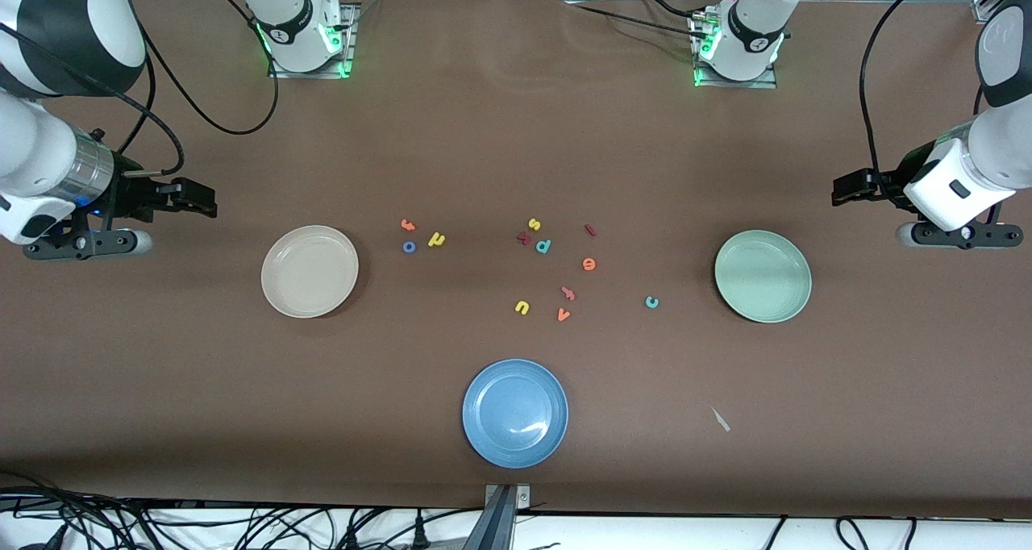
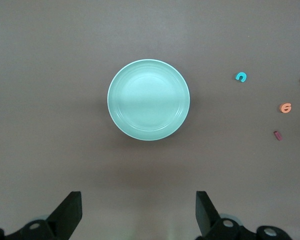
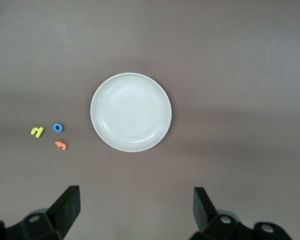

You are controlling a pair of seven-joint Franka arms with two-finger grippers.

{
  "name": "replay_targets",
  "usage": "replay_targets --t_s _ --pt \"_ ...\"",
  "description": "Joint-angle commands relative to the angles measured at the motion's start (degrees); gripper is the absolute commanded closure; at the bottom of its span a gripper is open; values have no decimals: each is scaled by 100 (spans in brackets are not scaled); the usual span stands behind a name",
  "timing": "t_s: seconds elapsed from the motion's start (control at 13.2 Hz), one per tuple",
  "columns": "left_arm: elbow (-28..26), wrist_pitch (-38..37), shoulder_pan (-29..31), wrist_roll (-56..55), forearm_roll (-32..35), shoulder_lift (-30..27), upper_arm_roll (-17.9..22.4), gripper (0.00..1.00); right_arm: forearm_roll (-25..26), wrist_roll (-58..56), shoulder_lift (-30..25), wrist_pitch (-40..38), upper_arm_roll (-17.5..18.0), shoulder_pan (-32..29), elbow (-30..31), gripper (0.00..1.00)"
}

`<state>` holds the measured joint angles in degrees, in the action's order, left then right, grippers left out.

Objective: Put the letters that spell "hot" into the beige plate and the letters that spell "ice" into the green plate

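My left gripper point(image 2: 138, 215) and right gripper point(image 3: 135, 212) hang open and empty above opposite table ends; letters lie mid-table.

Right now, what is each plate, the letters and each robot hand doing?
Beige plate: empty.
Green plate: empty.
Blue plate: empty.
Letters: loose on the table, between the plates.
Left gripper: fingers open, holding nothing.
Right gripper: fingers open, holding nothing.
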<state>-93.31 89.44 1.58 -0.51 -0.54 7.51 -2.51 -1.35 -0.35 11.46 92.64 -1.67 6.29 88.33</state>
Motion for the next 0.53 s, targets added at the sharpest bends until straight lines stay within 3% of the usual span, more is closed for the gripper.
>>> replay_targets --t_s 0.0,0.45 --pt "-3 -5 -26 -63 142 -4 -4 0 47 17 58 -159 -9 -23 -175 0" --pt "-3 -5 -26 -63 142 -4 -4 0 47 -53 76 -159 -9 -49 -184 0"
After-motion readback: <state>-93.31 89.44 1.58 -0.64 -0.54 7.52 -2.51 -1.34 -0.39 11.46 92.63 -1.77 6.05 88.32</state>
